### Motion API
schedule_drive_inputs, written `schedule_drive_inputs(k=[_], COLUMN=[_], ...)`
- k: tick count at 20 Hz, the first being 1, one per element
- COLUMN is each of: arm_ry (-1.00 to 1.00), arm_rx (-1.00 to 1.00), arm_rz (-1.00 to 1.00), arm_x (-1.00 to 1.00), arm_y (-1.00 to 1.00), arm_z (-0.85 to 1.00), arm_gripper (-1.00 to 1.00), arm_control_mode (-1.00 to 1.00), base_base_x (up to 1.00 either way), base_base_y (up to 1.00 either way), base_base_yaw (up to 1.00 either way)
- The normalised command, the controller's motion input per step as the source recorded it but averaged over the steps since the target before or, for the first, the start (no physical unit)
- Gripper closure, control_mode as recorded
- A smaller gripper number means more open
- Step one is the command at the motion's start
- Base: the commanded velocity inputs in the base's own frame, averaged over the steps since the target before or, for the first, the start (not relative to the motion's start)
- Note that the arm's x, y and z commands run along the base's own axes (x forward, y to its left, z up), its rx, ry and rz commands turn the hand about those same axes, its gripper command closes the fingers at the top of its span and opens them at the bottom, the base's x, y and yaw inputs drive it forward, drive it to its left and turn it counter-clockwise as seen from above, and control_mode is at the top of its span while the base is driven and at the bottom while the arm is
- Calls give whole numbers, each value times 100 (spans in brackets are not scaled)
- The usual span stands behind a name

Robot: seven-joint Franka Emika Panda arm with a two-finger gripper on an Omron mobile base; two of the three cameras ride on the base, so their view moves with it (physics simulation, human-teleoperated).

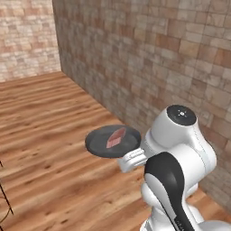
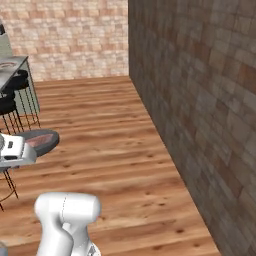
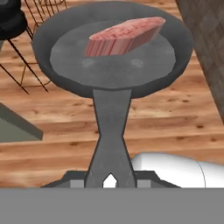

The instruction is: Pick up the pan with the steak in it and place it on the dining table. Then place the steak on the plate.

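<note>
The dark grey pan [image 3: 131, 65] hangs level above the wooden floor, and its handle [image 3: 111, 127] runs back into my gripper [image 3: 110, 180], which is shut on the handle's end. The reddish-pink steak [image 3: 124, 35] lies inside, towards the far rim. From the left base view the pan [image 1: 101, 143] with the steak [image 1: 116, 137] sits just ahead of my gripper [image 1: 130, 159]. In the right base view the pan [image 2: 49, 136] pokes out past the hand at the left edge. A grey top [image 2: 12, 70] far left looks like the dining table; a small round shape on it is too small to tell.
A brick wall [image 1: 149, 58] runs close along the right side. Dark stools [image 2: 10, 102] with thin wire legs stand by the grey top, and one stool [image 3: 12, 22] shows below the pan on the left. Open wooden floor [image 2: 100, 130] stretches ahead.
</note>
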Motion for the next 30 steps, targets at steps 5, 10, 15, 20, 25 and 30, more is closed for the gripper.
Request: schedule_drive_inputs(k=[5, 10, 15, 20, 25, 30], arm_ry=[0, 0, 0, 0, 0, 0], arm_rx=[0, 0, 0, 0, 0, 0], arm_rz=[0, 0, 0, 0, 0, 0], arm_x=[0, 0, 0, 0, 0, 0], arm_y=[0, 0, 0, 0, 0, 0], arm_z=[0, 0, 0, 0, 0, 0], arm_gripper=[100, 100, 100, 100, 100, 100], arm_control_mode=[100, 100, 100, 100, 100, 100], base_base_x=[100, 100, 100, 100, 100, 100], base_base_y=[-14, -5, 0, 0, 0, 0], base_base_yaw=[0, 0, 0, 0, -1, -1])
